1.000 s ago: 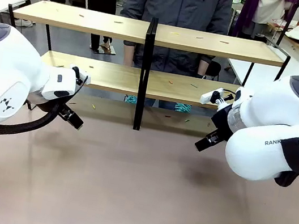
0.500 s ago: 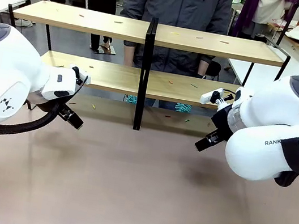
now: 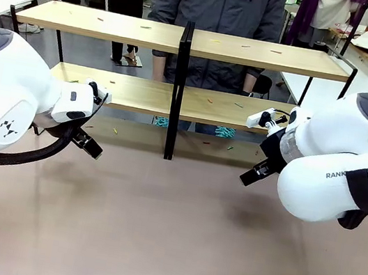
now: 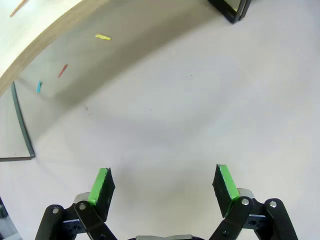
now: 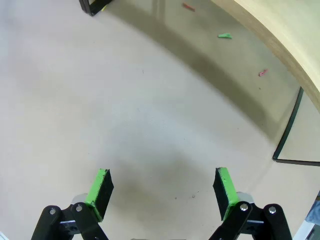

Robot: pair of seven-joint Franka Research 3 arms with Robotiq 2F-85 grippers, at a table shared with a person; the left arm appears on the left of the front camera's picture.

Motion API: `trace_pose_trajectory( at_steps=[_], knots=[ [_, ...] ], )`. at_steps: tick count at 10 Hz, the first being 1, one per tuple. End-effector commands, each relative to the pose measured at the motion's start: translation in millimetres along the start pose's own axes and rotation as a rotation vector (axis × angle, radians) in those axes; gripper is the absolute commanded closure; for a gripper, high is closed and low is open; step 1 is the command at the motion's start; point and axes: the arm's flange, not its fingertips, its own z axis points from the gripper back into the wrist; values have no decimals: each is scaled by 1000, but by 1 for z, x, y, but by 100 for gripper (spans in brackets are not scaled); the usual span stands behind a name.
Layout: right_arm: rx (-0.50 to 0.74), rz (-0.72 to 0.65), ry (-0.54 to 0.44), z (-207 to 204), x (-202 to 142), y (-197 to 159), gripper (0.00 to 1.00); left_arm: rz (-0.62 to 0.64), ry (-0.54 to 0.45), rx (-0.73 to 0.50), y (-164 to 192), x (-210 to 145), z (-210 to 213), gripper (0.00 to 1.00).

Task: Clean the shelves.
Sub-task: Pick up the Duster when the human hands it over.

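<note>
The shelves (image 3: 104,25) stand across the far half of the table (image 3: 167,240), two long light-wood boards in a thin black frame with a black centre post (image 3: 177,87) in the middle. A person (image 3: 220,6) in a dark jacket stands just behind them at the far side. Small coloured bits (image 3: 146,27) lie scattered on the upper board, with a few more on the lower one.

The left gripper (image 4: 165,182) hangs low over the bare table on the left, near the front of the lower board, its jaws spread wide with nothing between the green pads (image 4: 101,184). Ahead of it, in the shadow under the board, lie a yellow scrap (image 4: 102,36), a red scrap (image 4: 62,70) and a blue scrap (image 4: 38,86), well apart from the fingers.

The right gripper (image 5: 162,185) hangs likewise on the right, jaws released and empty above the tabletop. Farther off under the board's edge lie a green scrap (image 5: 224,35) and a pink scrap (image 5: 262,73)
</note>
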Motion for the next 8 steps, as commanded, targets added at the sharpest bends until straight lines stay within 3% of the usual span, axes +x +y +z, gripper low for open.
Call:
trace_pose_trajectory(
  at_steps=[1, 4, 5, 8],
  knots=[
    [0, -1, 0, 0, 0, 0, 0, 0, 0, 0, 0, 0, 0, 0],
    [0, 0, 0, 0, 0, 0, 0, 0, 0, 0, 0, 0, 0, 0],
    [8, 24, 48, 25, 3, 5, 0, -94, -14, -48, 6, -5, 28, 0],
    [-82, 53, -174, 186, -21, 16, 0, -213, -331, 40, -14, -43, 195, 0]
  ],
)
